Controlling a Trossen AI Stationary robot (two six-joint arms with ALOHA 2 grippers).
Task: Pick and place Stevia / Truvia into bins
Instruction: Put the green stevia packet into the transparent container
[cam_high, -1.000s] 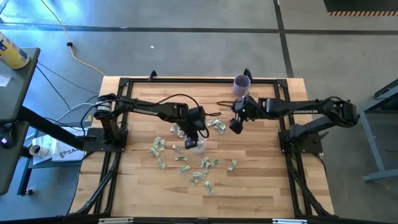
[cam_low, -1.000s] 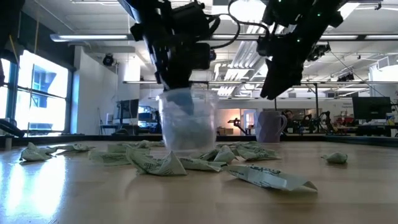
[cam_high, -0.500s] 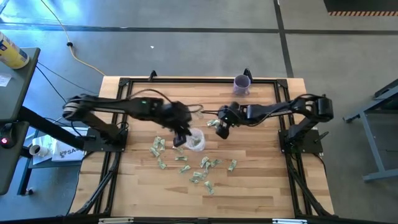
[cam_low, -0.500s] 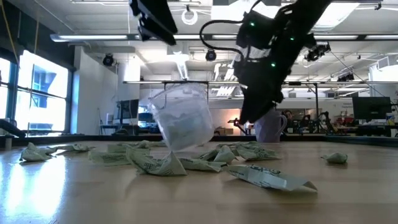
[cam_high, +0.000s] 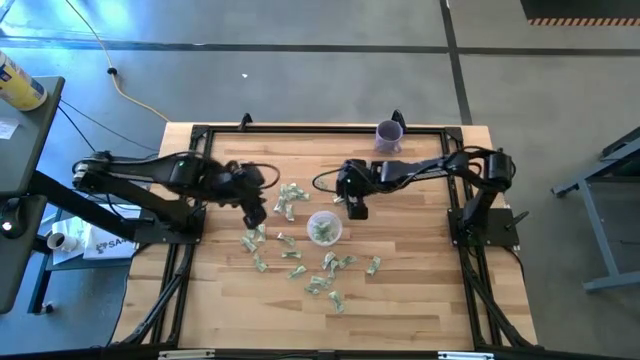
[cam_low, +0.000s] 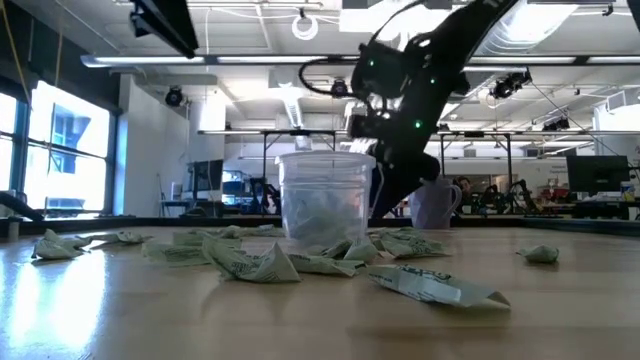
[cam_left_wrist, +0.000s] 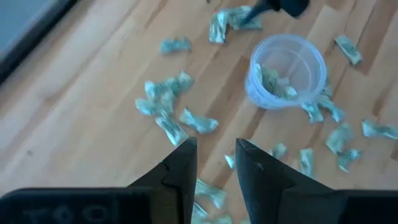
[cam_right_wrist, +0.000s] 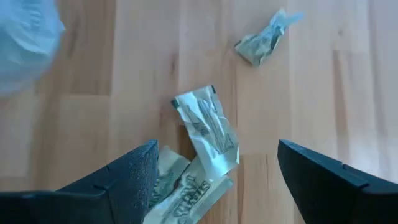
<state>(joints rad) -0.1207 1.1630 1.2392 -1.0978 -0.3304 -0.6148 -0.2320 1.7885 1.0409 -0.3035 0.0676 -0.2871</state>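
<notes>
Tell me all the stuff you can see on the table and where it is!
Sweetener packets: many, too many to count exactly, pale green and white, crinkled, scattered over the middle of the table around the clear cup; a few more lie inside the cup.
Clear cup: one, see-through plastic, standing upright near the table's middle, with packets in it.
Purple cup: one, purple, at the table's far edge, apart from the packets.
Table: one, light wood with a black frame.
Left hand: one, dark, hanging over the packets on the left of the clear cup, fingers slightly apart, holding nothing.
Right hand: one, dark, just beside the clear cup on its far right, fingers wide open above packets, holding nothing.
</notes>
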